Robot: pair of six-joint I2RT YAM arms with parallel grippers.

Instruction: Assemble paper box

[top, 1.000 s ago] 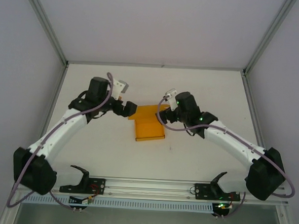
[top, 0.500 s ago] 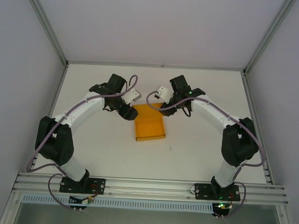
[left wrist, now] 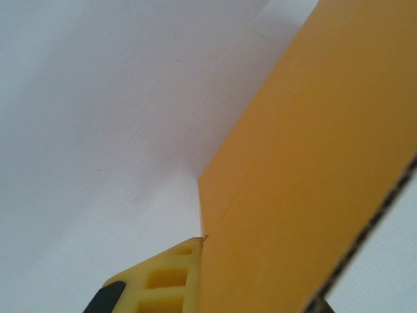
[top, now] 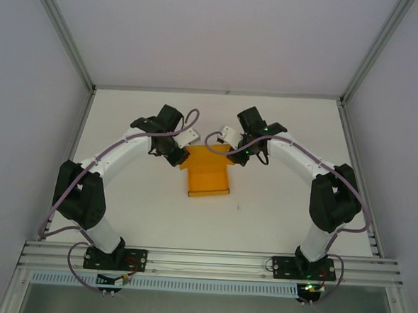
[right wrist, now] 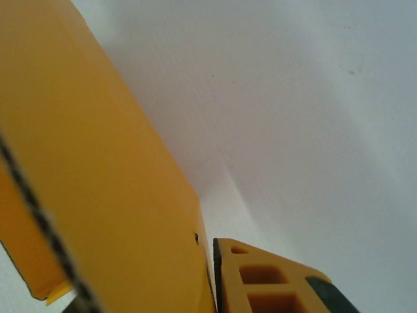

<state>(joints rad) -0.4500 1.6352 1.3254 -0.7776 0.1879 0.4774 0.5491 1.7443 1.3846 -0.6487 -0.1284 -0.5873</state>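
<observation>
Two arms reach in from either side in the top view, meeting at the far end of the paper box (top: 208,174), which lies mid-table, an orange-yellow card rectangle with a low wall along its near edge. The left gripper (top: 180,157) sits at its far left corner and the right gripper (top: 234,157) at its far right corner. Their tips are too small and dark here to make out. The table (top: 284,204) is smooth, matte white.

From the left wrist, smooth orange card covers the right half, creased once, and its cut edge (left wrist: 365,235) shows dark corrugation. The ribbed yellow plastic left finger (left wrist: 163,280) presses against the card, pinching it. Its partner is hidden behind.

From the right wrist, card covers the left side. The right finger (right wrist: 273,280), also yellow with square hollows, lies beside the card, closing on it, and the other finger is mostly hidden.
</observation>
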